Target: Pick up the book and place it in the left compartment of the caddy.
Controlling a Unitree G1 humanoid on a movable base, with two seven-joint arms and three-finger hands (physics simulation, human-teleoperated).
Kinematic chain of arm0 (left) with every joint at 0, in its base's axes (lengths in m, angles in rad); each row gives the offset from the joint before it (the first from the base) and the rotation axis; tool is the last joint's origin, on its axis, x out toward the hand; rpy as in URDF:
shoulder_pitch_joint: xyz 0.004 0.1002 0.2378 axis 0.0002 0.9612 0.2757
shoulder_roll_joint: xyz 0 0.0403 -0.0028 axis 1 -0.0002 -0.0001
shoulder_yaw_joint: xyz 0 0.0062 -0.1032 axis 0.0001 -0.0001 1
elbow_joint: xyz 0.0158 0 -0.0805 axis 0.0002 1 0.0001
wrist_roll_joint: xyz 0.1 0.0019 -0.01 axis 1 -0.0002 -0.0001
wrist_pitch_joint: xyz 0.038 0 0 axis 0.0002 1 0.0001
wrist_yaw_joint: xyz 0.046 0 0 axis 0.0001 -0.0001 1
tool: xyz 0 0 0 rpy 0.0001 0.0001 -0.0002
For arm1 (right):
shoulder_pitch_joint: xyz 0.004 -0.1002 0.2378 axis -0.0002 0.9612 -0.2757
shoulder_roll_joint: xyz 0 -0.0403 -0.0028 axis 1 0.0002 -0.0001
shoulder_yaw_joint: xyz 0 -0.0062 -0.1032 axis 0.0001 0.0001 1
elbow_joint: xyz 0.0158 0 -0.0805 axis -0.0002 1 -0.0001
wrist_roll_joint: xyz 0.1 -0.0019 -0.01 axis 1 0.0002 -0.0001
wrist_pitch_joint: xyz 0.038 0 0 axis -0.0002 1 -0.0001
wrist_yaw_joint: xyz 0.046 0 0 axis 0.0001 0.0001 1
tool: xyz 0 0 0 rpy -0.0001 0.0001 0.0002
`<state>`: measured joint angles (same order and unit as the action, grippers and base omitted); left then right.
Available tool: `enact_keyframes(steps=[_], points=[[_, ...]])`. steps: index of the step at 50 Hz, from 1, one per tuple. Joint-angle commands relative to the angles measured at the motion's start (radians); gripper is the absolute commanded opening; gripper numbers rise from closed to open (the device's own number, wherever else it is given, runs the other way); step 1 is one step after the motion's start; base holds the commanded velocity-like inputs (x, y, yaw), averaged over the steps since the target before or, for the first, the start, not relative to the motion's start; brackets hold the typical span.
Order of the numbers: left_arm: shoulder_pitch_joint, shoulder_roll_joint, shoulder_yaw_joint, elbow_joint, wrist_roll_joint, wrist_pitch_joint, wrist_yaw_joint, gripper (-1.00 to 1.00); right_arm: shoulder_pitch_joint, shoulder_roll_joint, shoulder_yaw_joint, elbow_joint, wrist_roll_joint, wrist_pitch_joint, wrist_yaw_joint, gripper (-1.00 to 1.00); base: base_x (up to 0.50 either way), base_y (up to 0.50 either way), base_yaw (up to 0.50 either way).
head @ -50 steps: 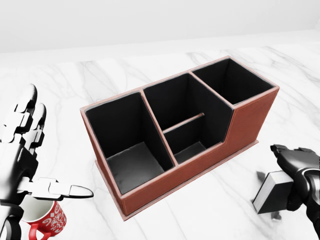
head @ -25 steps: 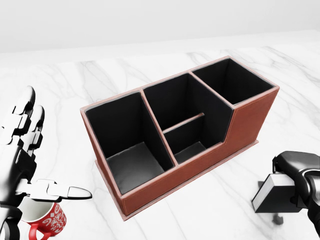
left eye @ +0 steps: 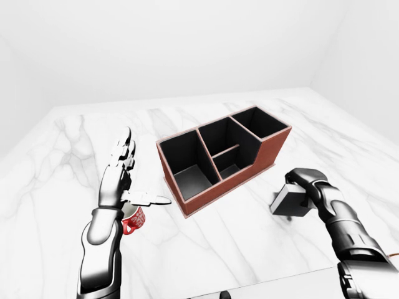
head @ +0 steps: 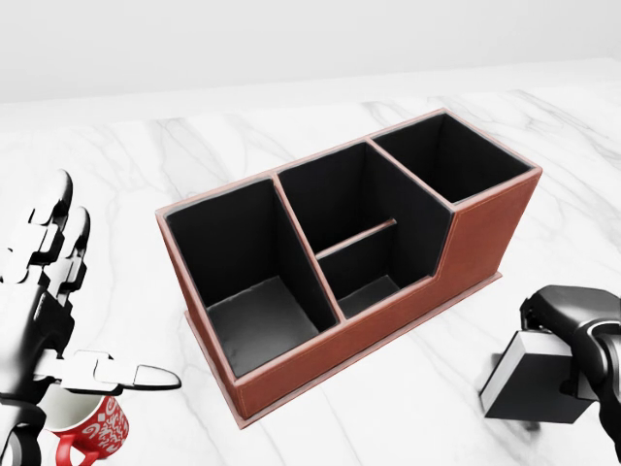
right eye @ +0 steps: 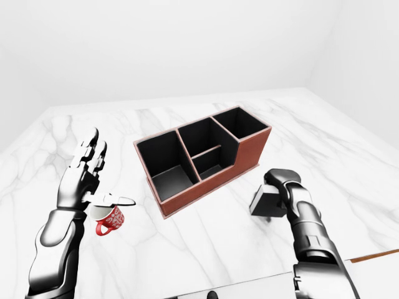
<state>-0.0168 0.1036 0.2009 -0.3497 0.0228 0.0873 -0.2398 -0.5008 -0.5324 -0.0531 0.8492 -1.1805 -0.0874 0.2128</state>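
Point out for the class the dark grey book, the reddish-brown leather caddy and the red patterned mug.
dark grey book (head: 532, 388), head view, its dark cover.
reddish-brown leather caddy (head: 490, 233), head view, its outer right wall.
red patterned mug (right eye: 110, 218), right-eye view, its side.

No legible text, label or number appears; the red mug bears only a white pattern, too small to read.

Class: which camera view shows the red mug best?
The right-eye view: the mug shows whole, handle included, just under the open left hand. In the left-eye view the arm hides half of it; the head view crops it at the bottom edge.
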Motion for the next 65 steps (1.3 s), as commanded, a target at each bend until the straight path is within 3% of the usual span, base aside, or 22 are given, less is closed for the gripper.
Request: enact_keyframes(steps=[1, 10, 24, 44, 65], points=[[0.009, -0.003, 0.000, -0.008, 0.000, 0.000, -0.003, 1.00, 0.087, 0.007, -0.086, -0.297, 0.016, 0.000, 0.145, -1.00, 0.00, 0.00, 0.00], [0.007, -0.003, 0.000, -0.002, -0.003, 0.000, -0.005, 1.00, 0.158, 0.023, -0.150, -0.568, 0.019, 0.000, 0.307, -1.00, 0.00, 0.00, 0.00], [0.009, -0.001, 0.009, -0.008, -0.015, 0.000, -0.011, 1.00, 0.205, 0.091, -0.182, -0.887, -0.006, 0.000, 0.485, -1.00, 0.00, 0.00, 0.00], [0.016, 0.002, 0.026, -0.001, -0.040, 0.000, -0.022, 1.00, 0.131, 0.171, -0.134, -1.122, -0.008, 0.000, 0.485, -1.00, 0.00, 0.00, 0.00], [0.031, 0.003, 0.045, 0.018, -0.060, 0.000, -0.028, 1.00, 0.024, 0.276, -0.029, -1.207, 0.005, 0.000, 0.485, -1.00, 0.00, 0.00, 0.00]])
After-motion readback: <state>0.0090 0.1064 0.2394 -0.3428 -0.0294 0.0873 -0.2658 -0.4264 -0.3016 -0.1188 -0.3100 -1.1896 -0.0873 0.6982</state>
